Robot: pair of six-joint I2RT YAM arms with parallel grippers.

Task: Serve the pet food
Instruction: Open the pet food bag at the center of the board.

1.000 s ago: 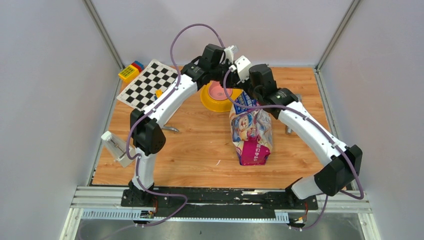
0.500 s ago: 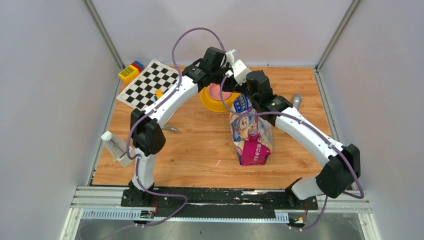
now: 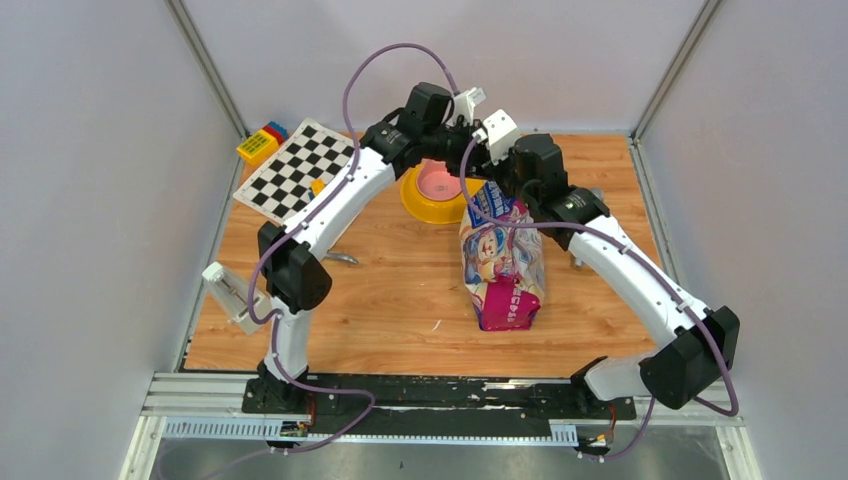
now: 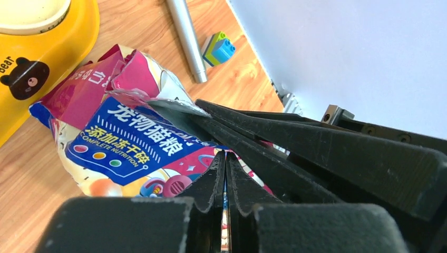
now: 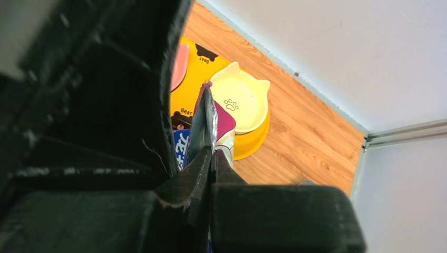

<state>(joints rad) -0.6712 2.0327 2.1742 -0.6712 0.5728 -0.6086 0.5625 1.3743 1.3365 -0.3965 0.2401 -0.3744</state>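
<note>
While left tool (image 4: 225,158) and right tool (image 5: 211,155) clench bag (image 3: 500,270) top seam: pull apart evenly, no jerk, keep mouth up. Kibble unseen, inside bag, 5 o'clock from feeder (image 3: 425,207) on desk (image 3: 390,300).

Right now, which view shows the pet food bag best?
Top external: nearly the whole bag shows, crumpled top to pink base. Left wrist shows only its printed upper part, close up; right wrist shows just a thin edge pinched in the right claw.

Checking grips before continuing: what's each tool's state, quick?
Left tool: closed, pinching the food bag.
Right tool: closed on the same bag's top edge.
</note>
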